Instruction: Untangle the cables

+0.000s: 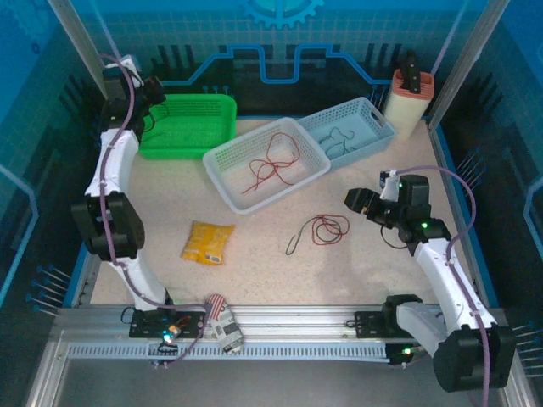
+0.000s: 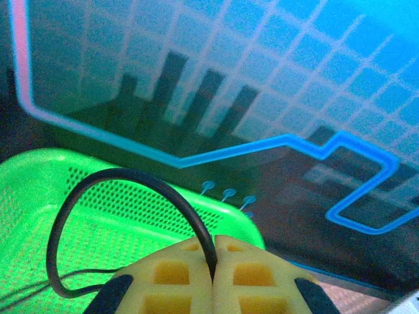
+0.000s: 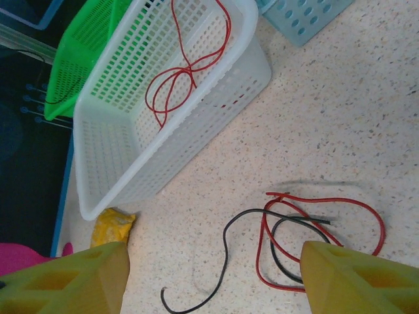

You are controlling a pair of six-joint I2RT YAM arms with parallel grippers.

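Fingers (image 2: 170,281) of the left gripper (image 2: 213,243) are pressed together on a black cable (image 2: 131,180) — it arches up out of the seam between them and curves back down over the green basket (image 2: 39,196). In the top view this gripper (image 1: 148,89) hangs at the left rim of that basket (image 1: 191,127), at the far left of the table (image 1: 280,271).

The right gripper (image 3: 216,281) stands with its jaws spread wide and nothing between them. From above it (image 1: 361,202) sits just right of a red and black tangle (image 1: 321,229) that lies loose on the bare table; in its wrist view the tangle (image 3: 308,235) lies ahead, closer to the right-hand finger.

Farther out, a red cable (image 1: 271,165) lies looped inside the white basket (image 1: 225,182) — seen also from the right wrist (image 3: 180,72). A dark cable (image 1: 339,140) lies in the blue basket (image 1: 373,127) beside it. A yellow packet (image 1: 208,242) rests on the table near the white basket's near corner.
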